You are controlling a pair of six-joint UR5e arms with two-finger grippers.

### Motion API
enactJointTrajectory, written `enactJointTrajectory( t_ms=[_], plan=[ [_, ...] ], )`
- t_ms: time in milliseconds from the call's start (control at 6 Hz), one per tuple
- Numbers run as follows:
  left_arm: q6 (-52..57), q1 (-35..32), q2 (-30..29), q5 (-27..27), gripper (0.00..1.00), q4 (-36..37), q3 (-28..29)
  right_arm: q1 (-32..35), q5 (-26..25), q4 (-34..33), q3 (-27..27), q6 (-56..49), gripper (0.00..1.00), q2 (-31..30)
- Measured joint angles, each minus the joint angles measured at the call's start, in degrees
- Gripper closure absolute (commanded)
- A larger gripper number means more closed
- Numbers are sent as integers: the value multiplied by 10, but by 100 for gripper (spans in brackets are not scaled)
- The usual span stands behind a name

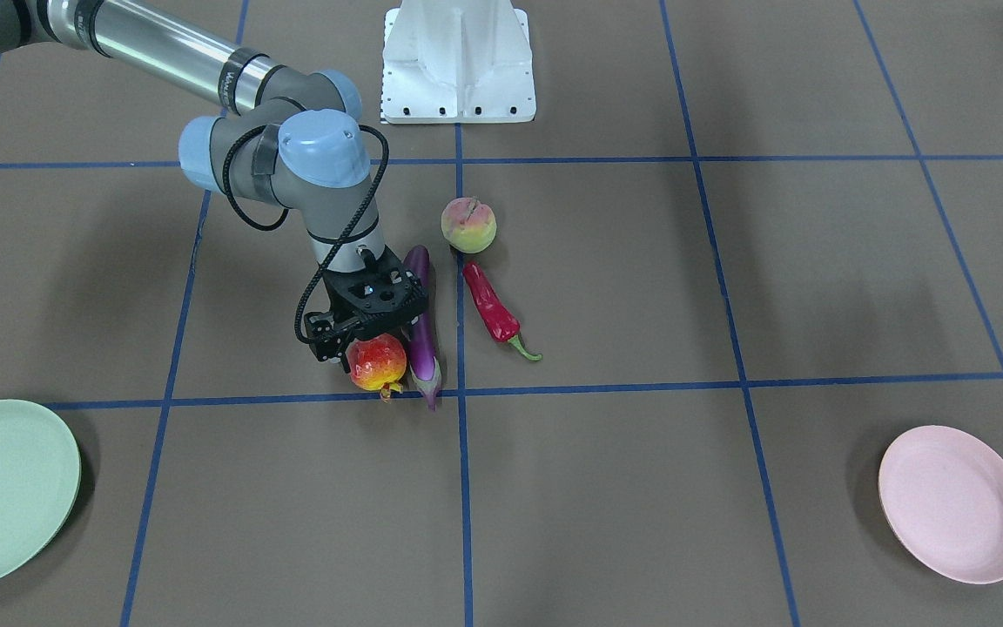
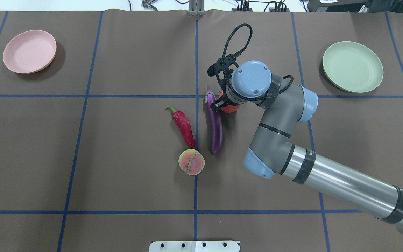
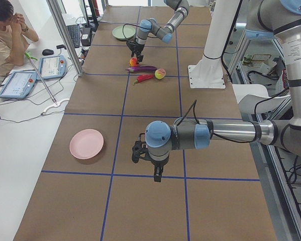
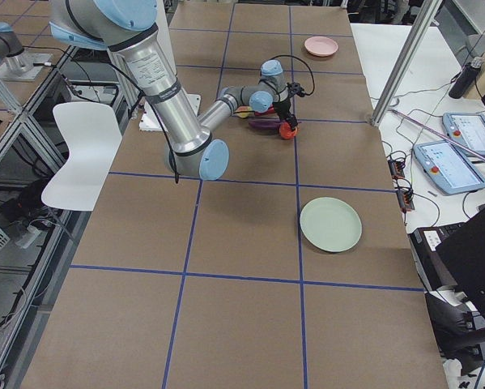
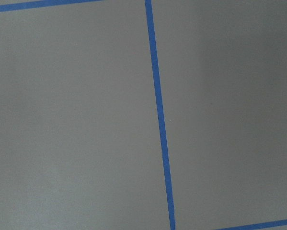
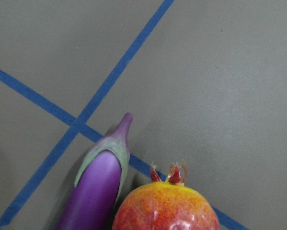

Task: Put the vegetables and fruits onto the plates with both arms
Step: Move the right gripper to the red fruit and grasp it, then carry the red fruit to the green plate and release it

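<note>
My right gripper is lowered over the red-orange pomegranate, which lies on the table beside the capped end of the purple eggplant. The fingers straddle the fruit, but they are open and do not press on it. In the right wrist view the pomegranate fills the bottom centre, with the eggplant to its left. The red chili and the peach lie apart from the gripper. The mint green plate and the pink plate hold nothing. My left gripper hangs over bare table; it is open.
The white base mount stands at the robot's edge of the table. Blue tape lines cross the brown table cover. An operator sits at a side desk with tablets, beyond the table edge. The left wrist view shows only table cover.
</note>
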Motion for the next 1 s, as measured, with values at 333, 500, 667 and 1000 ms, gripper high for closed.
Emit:
enactJointTrajectory(
  t_ms=[333,500,667,1000],
  plan=[
    [0,0,0,0,0,0,0,-4,-5,1,-12,-2,82,0],
    [0,0,0,0,0,0,0,-4,-5,2,-16,0,100,1],
    [0,0,0,0,0,0,-1,-4,-3,3,-15,4,100,3],
    [0,0,-1,0,0,0,-1,27,18,4,-4,9,100,3]
  ],
)
